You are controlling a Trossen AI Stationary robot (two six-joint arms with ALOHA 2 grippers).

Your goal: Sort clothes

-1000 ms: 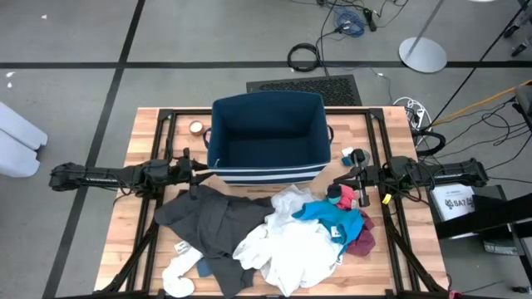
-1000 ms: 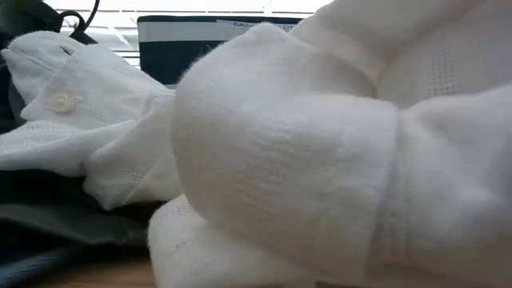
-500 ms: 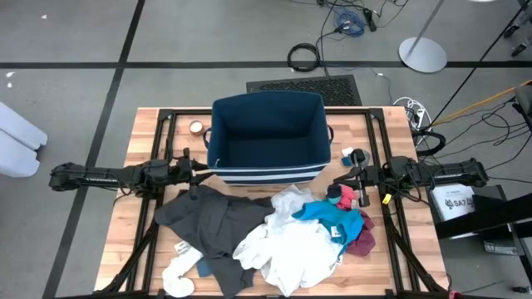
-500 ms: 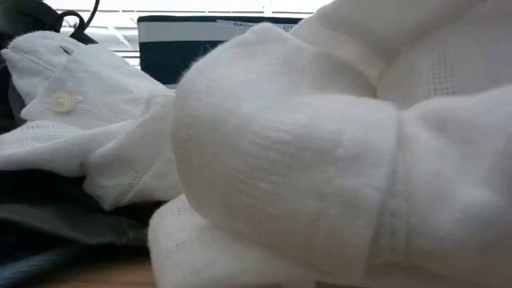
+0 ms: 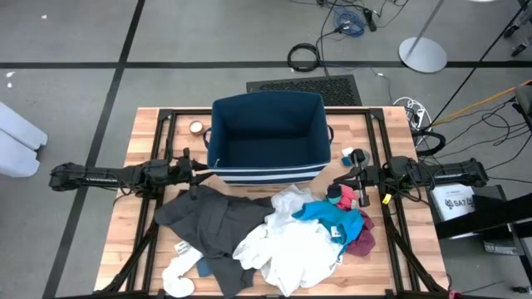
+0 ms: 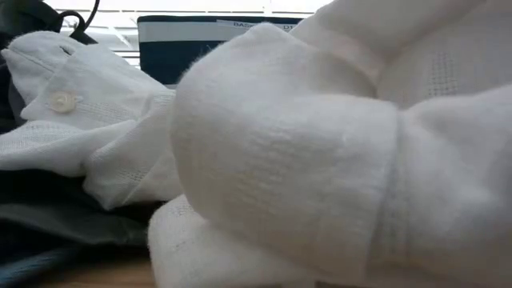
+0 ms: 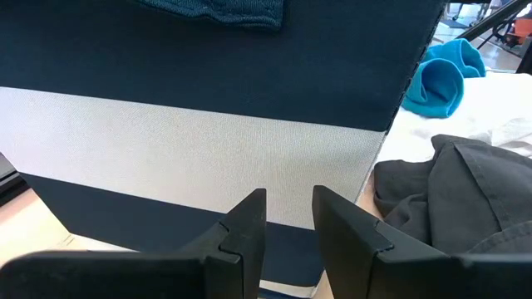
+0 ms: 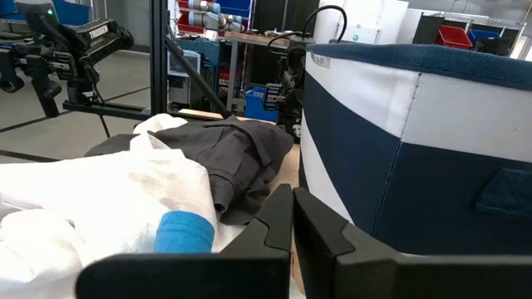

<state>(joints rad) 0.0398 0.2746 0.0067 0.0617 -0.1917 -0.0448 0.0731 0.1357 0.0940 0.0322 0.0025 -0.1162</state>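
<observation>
Two claws flank the bin (image 5: 268, 137): left claw (image 5: 199, 173) slightly apart, empty; right claw (image 5: 342, 178) together, empty. Clothes (image 5: 266, 232) lie heaped before the bin.

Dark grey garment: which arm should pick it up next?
Probably left. The left end effector is open and empty just above the dark grey garment. The right end effector is shut and sits by the teal piece, farther away.

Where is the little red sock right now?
From above, the red sock lies on the teal-blue garment, on the pile's right side, just beside the right tool.
</observation>
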